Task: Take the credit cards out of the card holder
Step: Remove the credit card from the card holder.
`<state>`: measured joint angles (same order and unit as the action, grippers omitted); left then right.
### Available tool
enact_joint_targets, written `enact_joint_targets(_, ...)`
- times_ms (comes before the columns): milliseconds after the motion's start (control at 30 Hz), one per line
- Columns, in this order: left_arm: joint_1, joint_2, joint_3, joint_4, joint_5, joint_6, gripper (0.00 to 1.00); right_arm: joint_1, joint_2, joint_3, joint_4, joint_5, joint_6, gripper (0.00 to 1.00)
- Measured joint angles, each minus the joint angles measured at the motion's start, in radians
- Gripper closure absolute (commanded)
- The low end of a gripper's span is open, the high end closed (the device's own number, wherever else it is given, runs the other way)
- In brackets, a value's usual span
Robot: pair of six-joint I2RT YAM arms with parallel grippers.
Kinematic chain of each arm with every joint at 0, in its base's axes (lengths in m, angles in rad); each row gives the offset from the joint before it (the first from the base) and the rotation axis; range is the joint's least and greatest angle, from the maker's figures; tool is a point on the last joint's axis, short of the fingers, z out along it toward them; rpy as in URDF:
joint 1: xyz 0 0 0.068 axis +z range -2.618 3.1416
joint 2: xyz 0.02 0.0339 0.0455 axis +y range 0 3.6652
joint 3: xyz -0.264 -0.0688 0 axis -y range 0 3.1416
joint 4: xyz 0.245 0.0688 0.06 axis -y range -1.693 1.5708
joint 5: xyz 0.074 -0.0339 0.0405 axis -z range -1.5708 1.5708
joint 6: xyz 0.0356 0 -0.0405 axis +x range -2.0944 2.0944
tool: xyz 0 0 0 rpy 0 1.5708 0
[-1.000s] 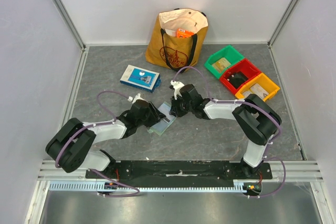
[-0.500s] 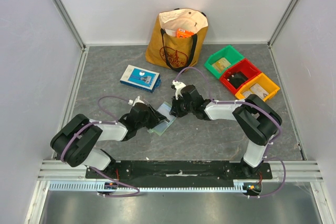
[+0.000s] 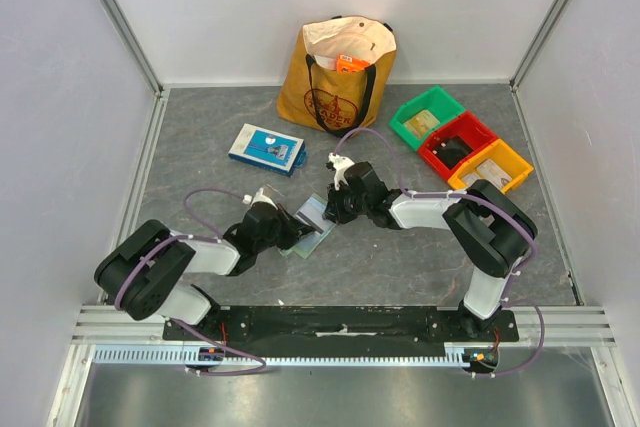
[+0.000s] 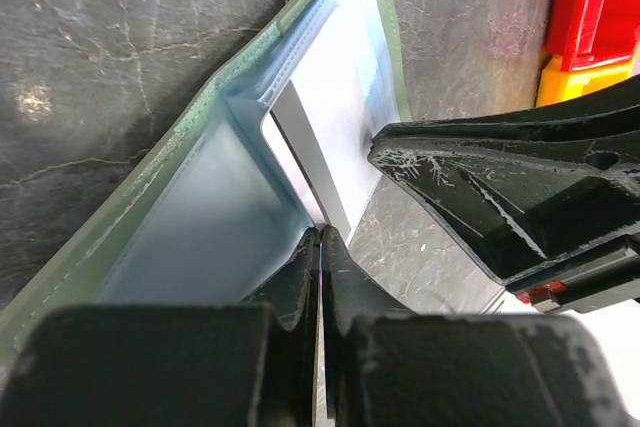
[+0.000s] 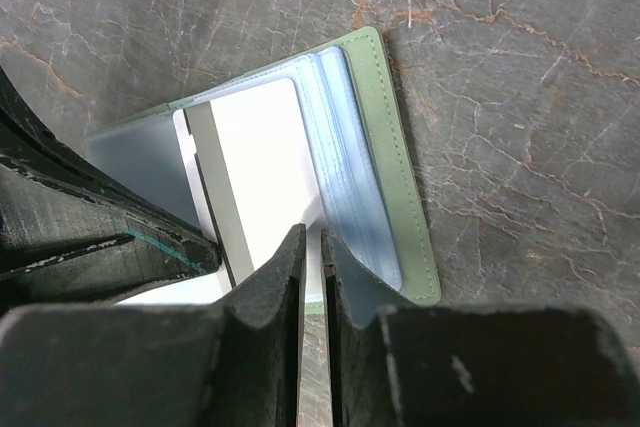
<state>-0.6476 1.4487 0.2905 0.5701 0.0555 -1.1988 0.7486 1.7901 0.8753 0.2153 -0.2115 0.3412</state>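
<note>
The pale green card holder [image 3: 318, 211] [image 4: 190, 129] [image 5: 396, 147] lies open on the table's middle, its clear bluish pockets up. A white credit card [image 5: 262, 162] [image 4: 338, 122] with a grey stripe sticks partly out of a pocket. My left gripper [image 3: 294, 228] [image 4: 322, 239] comes in from the left and is shut on that card's edge. From the right, my right gripper [image 3: 329, 211] [image 5: 311, 237] is pinched on a pocket leaf at the holder's edge. Each wrist view shows the other arm's fingers [image 4: 500, 182] [image 5: 100, 212] close by.
A brown tote bag [image 3: 338, 72] stands at the back. A blue-and-white flat box [image 3: 267, 147] lies left of it. Green [image 3: 428, 117], red [image 3: 457, 142] and yellow [image 3: 490, 167] bins sit at the back right. Walls close in the table on three sides.
My left gripper's jaws have closed onto the card's edge, and the left forearm has shifted slightly. The right arm has stayed in place.
</note>
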Motion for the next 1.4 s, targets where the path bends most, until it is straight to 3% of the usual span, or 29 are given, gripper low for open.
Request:
enact_joint_targets(367,0.0,-0.073,-0.072,0.015,0.007,-0.049,0.98,0.0,0.0,0.0,-0.007,0.018,0.007,0.83)
enact_joint_targets(433,0.0,-0.087,-0.083,0.012,0.008,-0.057,0.92,0.0,0.0,0.0,-0.007,0.021,0.007,0.83)
enact_joint_targets(567,0.0,-0.103,-0.089,0.0,0.006,-0.066,0.69,0.0,0.0,0.0,-0.007,0.021,0.007,0.83)
enact_joint_targets(633,0.0,-0.103,-0.089,-0.001,0.006,-0.069,0.63,0.0,0.0,0.0,-0.007,0.021,0.007,0.83)
enact_joint_targets(933,0.0,-0.085,-0.089,0.017,-0.016,-0.108,0.63,0.0,0.0,0.0,-0.007,0.021,0.007,0.84)
enact_joint_targets(1033,0.0,-0.069,-0.088,0.039,-0.031,-0.13,0.65,0.0,0.001,0.0,-0.007,0.021,0.007,0.84)
enact_joint_targets(1300,0.0,-0.051,-0.108,0.069,-0.077,-0.182,0.97,0.0,0.0,0.0,-0.008,0.021,0.007,0.85)
enact_joint_targets(1400,0.0,-0.091,-0.132,0.075,-0.081,-0.197,0.98,0.0,0.001,0.0,-0.008,0.022,0.007,0.85)
